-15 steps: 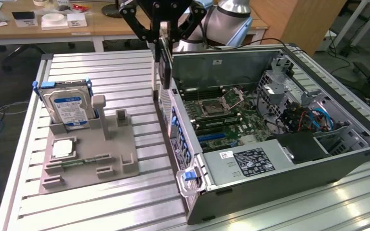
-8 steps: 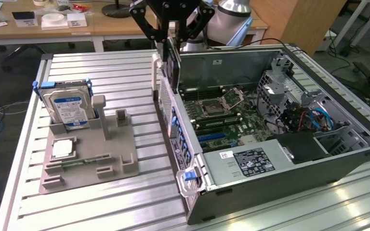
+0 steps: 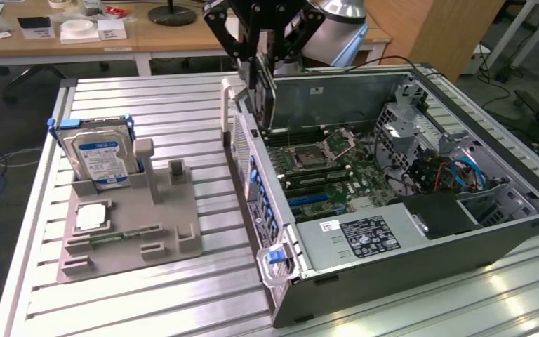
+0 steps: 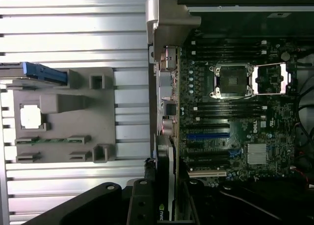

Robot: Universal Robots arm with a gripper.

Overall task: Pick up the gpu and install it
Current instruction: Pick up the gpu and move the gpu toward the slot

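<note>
The arm reached down from above, at the far side of the desk in the exterior view. Its black gripper pointed straight down over the open computer case. The gripper's fingers were closed partway on the top edge of the gpu, pinching the thin dark card between them. The card hung upright and edge-on below the gripper. Its lower end was at about the height of the case's rim, just inside the case wall that faced the grey fixture.

From the wrist view, the gripper looked down along the gpu. The card ran parallel to that wall and above the near edge of the motherboard, beside the blue expansion slots. Whether its lower edge touched anything could not be told.

The case lay on its side with the open face up. In it were the processor socket and, nearer the camera, the power supply. On the exterior view's left, well apart from the gripper, the fixture sat on the slatted desk. It held the hard drive upright in its blue-edged carrier, with the small square processor chip lying flat in front of it.
</note>
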